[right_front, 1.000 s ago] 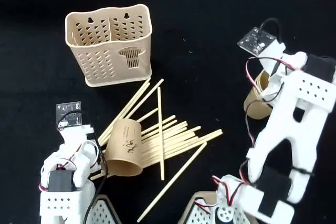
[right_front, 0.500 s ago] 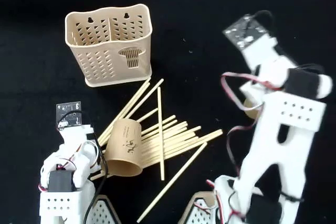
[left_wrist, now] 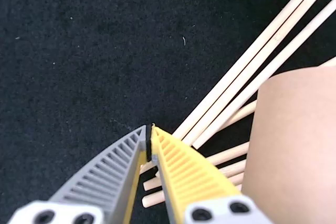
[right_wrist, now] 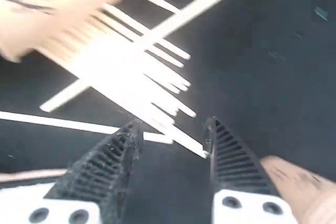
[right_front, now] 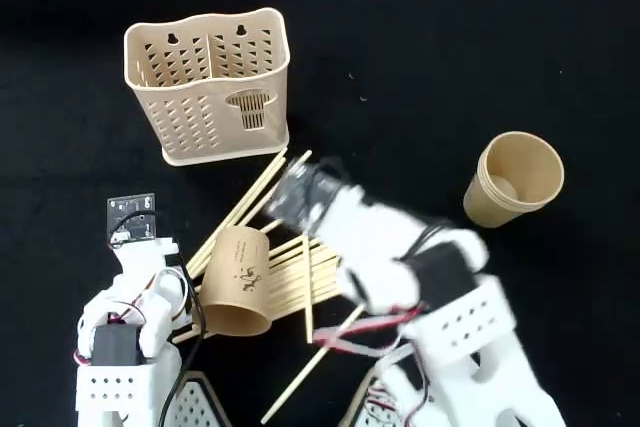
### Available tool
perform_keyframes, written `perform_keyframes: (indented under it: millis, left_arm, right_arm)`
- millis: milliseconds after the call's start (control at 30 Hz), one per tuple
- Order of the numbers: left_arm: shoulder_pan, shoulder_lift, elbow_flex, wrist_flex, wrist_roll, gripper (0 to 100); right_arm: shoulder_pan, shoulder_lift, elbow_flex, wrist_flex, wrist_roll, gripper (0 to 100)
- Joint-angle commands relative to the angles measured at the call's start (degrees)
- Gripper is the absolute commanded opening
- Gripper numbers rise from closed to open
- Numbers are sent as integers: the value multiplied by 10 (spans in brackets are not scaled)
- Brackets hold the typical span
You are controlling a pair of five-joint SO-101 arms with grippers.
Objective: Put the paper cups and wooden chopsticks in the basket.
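Wooden chopsticks (right_front: pixel 285 282): loose pile on the black table (right_front: pixel 90 177), centre of the high view, below the basket; none are in the basket.
Lying paper cup (right_front: pixel 238 280): on its side on the left end of the pile, touching the sticks. Position unchanged from one second ago.
Right paper cup (right_front: pixel 512 179): right of centre, well apart from the pile, mouth toward the camera. The right arm covered it one second ago; it now sits uncovered and ungripped.
Basket (right_front: pixel 208 82): upper left, upright, no cups or sticks seen inside. Unmoved.
Right arm (right_front: pixel 420 277): has swung from the right edge to lower centre, above the right part of the pile.
Right gripper (right_wrist: pixel 173 135): jaws apart, hanging over the sticks, nothing between them.
Left gripper (left_wrist: pixel 148 142): lower left, jaws together on nothing, tips just beside the stick ends and near the lying cup. Unchanged.
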Motion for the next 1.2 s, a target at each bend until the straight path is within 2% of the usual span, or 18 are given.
perform_keyframes:
  millis: [0, 167, 433, 600, 700, 933, 1167]
  left_arm:
    - [2, -3, 9, 3, -1, 32]
    - [2, -3, 9, 3, -1, 32]
    - [2, -3, 9, 3, -1, 32]
    - [2, -3, 9, 3, -1, 32]
    - [3, -3, 9, 3, -1, 32]
    - [4, -3, 9, 3, -1, 32]
    - [4, -3, 9, 3, -1, 32]
  right_arm:
    - [-91, -24, 46, -51, -59, 217]
    - [-167, -27, 73, -98, -124, 217]
    - [-304, -28, 7, -46, -196, 222]
    - [-364, -24, 15, -61, -234, 307]
    - [-367, -23, 56, -113, -234, 302]
    - [-356, -25, 196, -328, -234, 284]
    - [-265, -24, 238, -375, -229, 283]
